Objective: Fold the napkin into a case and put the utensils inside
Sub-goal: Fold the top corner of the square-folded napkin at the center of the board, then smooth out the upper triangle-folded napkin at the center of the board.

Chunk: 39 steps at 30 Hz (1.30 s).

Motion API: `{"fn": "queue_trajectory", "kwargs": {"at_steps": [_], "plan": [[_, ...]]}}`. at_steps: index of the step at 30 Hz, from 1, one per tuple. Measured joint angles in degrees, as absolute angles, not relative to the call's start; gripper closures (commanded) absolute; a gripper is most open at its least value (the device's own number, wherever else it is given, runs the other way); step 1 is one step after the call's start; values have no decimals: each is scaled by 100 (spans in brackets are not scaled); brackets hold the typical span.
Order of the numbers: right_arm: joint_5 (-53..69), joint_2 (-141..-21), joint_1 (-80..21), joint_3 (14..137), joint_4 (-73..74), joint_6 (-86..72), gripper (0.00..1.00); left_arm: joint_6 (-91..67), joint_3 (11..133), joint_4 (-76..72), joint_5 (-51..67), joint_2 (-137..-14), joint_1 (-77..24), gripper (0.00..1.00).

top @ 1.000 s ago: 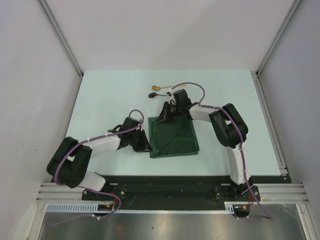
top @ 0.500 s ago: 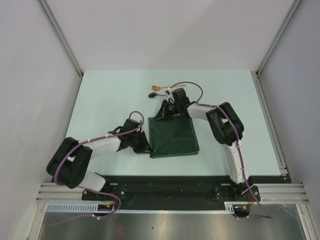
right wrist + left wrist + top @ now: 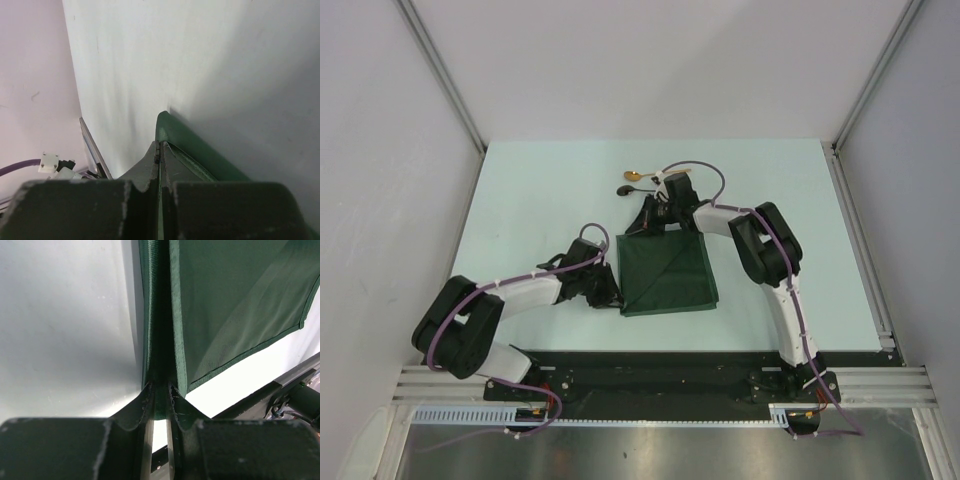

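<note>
Two robot arms grip a dark green napkin (image 3: 668, 275) on a pale table (image 3: 540, 200), seen from the camera above. The cloth lies flat and roughly square between the arms, toward the near side of the table, with a diagonal crease running across its top layer.

The left gripper (image 3: 612, 296) reaches in low from the left and meets the napkin's left edge near the near corner. In the left wrist view, the gripper (image 3: 159, 401) has its fingers (image 3: 132, 412) drawn almost together, pinching the hemmed edge of the napkin (image 3: 240, 300) between the tips, with the layers rising in a narrow ridge beyond them.

The right gripper (image 3: 644, 230) comes down on the far edge of the cloth, toward its left corner. The right wrist view shows the gripper (image 3: 159, 150) with its fingers (image 3: 177, 167) pressed tight on a small raised fold of the napkin (image 3: 190, 145), bare table (image 3: 210, 60) beyond.

A gold spoon (image 3: 634, 175) and a black spoon (image 3: 628, 189) lie close together past the napkin's far edge, just beside the right wrist, their handles partly hidden by the arm.
</note>
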State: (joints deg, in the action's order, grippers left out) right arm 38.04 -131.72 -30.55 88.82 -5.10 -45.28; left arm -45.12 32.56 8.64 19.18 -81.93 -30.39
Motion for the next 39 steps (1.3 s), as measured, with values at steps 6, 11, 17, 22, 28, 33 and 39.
{"fn": "queue_trajectory", "kwargs": {"at_steps": [6,11,17,22,28,33,39], "plan": [[3859,-13364,-3052,9054,-545,-4567,99,-4545,3223,819,1905,-8193,-3087,82],[3900,-13474,-3052,9083,-550,-4587,97,-4565,3223,814,1870,-8193,-3107,82],[3972,-13533,-3059,9168,-550,-4613,89,-4584,3212,814,1833,-8165,-3118,78],[4071,-13546,-3046,9341,-473,-4635,78,-4604,3201,836,1789,-8093,-3127,66],[4204,-13528,-2856,10392,537,-4191,65,-4475,3197,1264,1490,-7456,-3138,57],[3988,-12521,-2333,9861,1302,-3474,63,-4303,3492,2008,1127,-6722,-2989,59],[3889,-10447,-1256,7561,1037,-3087,68,-4281,4696,1739,1398,-7330,-2696,74]]}}
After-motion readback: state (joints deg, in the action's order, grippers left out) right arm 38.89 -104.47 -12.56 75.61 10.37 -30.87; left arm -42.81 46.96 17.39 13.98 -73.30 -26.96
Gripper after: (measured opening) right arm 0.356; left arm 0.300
